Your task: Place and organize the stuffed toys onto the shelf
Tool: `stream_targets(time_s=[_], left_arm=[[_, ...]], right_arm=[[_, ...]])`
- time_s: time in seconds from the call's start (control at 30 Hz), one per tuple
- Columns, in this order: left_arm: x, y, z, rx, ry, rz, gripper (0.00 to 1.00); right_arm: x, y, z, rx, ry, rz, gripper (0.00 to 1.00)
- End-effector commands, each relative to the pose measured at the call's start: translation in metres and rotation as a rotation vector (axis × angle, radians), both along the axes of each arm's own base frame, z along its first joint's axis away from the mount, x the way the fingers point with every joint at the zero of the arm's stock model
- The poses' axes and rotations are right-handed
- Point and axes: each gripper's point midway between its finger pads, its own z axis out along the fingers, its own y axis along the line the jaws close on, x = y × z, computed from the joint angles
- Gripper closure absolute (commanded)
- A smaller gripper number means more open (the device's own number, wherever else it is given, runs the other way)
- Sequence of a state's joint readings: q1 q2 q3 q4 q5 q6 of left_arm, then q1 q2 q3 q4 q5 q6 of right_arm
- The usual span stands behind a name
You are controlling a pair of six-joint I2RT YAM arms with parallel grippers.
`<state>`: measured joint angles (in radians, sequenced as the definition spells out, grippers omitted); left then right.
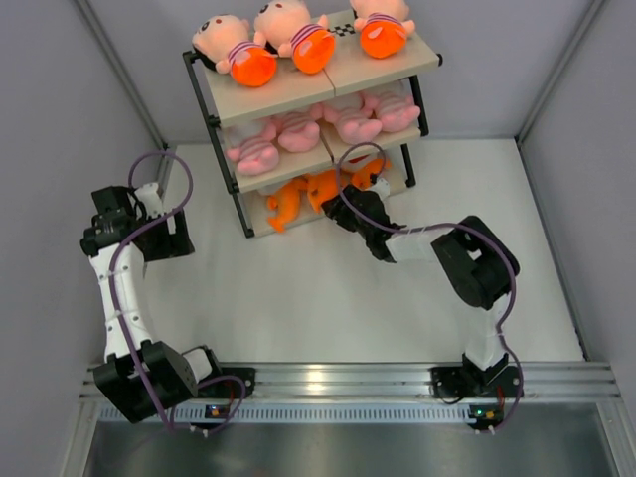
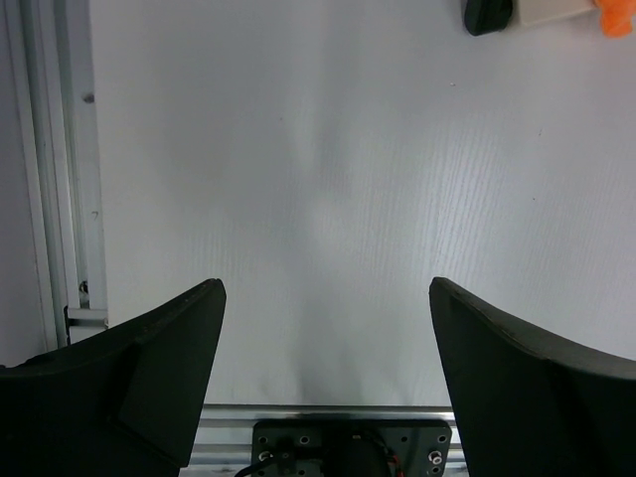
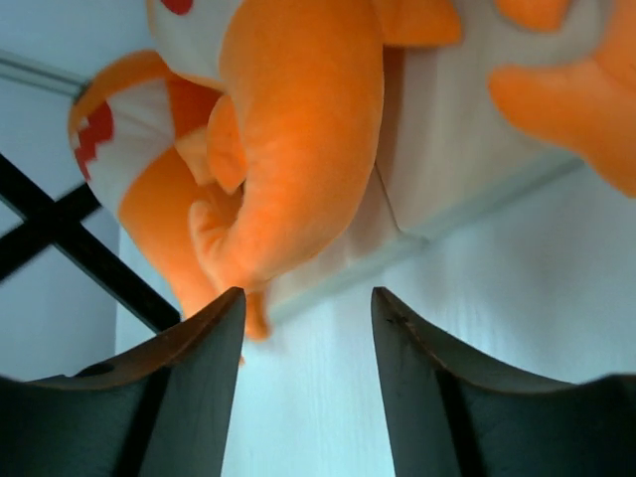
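Note:
The shelf (image 1: 283, 97) stands at the back centre. Three peach-headed dolls (image 1: 245, 52) lie on its top board, several pink animals (image 1: 298, 134) on the middle board, and orange sharks (image 1: 298, 194) on the bottom board. My right gripper (image 1: 345, 217) is open and empty just in front of the bottom board; in the right wrist view an orange shark (image 3: 298, 129) hangs over the board edge just beyond the gripper (image 3: 308, 303). My left gripper (image 1: 159, 194) is open and empty over bare table at the left, its jaws spread wide in the left wrist view (image 2: 326, 293).
Grey enclosure walls stand on both sides and behind the shelf. An aluminium rail (image 1: 338, 380) runs along the near edge with both arm bases. A shelf foot (image 2: 487, 15) shows at the top of the left wrist view.

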<state>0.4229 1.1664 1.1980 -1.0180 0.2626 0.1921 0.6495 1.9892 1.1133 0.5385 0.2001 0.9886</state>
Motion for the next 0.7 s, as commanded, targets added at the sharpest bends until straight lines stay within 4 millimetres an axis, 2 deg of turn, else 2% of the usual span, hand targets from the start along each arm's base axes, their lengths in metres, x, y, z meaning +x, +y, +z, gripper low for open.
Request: stream_targets(time_s=[0.0, 0.03, 0.07, 0.1, 0.13, 0.17, 0.27, 0.3, 0.33, 0.4, 0.43, 0.5, 0.53, 0.57, 0.6, 0.63, 0.67], left_arm=[[0.010, -0.002, -0.001, -0.013, -0.024, -0.046, 0.11], [0.013, -0.002, -0.003, -0.021, -0.013, -0.050, 0.11], [0.015, -0.002, -0.003, -0.022, -0.012, -0.053, 0.12], [0.017, -0.003, -0.002, -0.023, -0.012, -0.057, 0.12], [0.022, -0.007, -0.001, -0.026, -0.012, -0.077, 0.13], [0.025, -0.011, 0.001, -0.026, -0.015, -0.093, 0.13], [0.036, -0.028, 0.005, -0.015, -0.019, -0.153, 0.13], [0.039, -0.038, 0.007, -0.008, -0.023, -0.189, 0.13], [0.043, -0.039, 0.010, 0.010, -0.024, -0.194, 0.13], [0.048, -0.053, 0.013, 0.023, -0.028, -0.239, 0.13], [0.053, -0.057, 0.020, 0.029, -0.046, -0.248, 0.13], [0.059, -0.067, 0.034, 0.020, -0.083, -0.276, 0.12], [0.061, -0.070, 0.041, 0.021, -0.104, -0.284, 0.12], [0.063, -0.074, 0.049, 0.014, -0.125, -0.292, 0.12], [0.068, -0.081, 0.065, 0.013, -0.168, -0.305, 0.11], [0.070, -0.085, 0.072, 0.013, -0.184, -0.316, 0.11], [0.073, -0.091, 0.077, 0.007, -0.201, -0.334, 0.11]], right_arm=[[-0.012, -0.020, 0.043, 0.031, -0.095, 0.004, 0.45], [-0.018, -0.022, 0.047, 0.006, -0.106, 0.024, 0.43], [-0.028, -0.021, 0.062, -0.010, -0.125, 0.075, 0.42], [-0.033, -0.023, 0.064, -0.087, -0.153, 0.121, 0.42], [-0.045, -0.025, 0.056, -0.148, -0.122, 0.176, 0.41], [-0.053, -0.030, 0.071, -0.176, -0.152, 0.203, 0.40], [-0.078, -0.050, 0.082, -0.338, -0.188, 0.305, 0.38], [-0.083, -0.058, 0.082, -0.407, -0.198, 0.335, 0.37], [-0.086, -0.067, 0.085, -0.419, -0.189, 0.370, 0.37], [-0.094, -0.097, 0.085, -0.494, -0.123, 0.366, 0.38], [-0.086, -0.121, 0.086, -0.511, -0.106, 0.317, 0.39], [-0.086, -0.151, 0.099, -0.521, -0.109, 0.274, 0.40], [-0.079, -0.176, 0.103, -0.505, -0.103, 0.235, 0.40], [-0.075, -0.190, 0.120, -0.491, -0.133, 0.203, 0.40], [-0.069, -0.203, 0.130, -0.494, -0.161, 0.181, 0.40], [-0.058, -0.228, 0.142, -0.493, -0.184, 0.126, 0.40], [-0.046, -0.243, 0.154, -0.511, -0.217, 0.092, 0.41]])
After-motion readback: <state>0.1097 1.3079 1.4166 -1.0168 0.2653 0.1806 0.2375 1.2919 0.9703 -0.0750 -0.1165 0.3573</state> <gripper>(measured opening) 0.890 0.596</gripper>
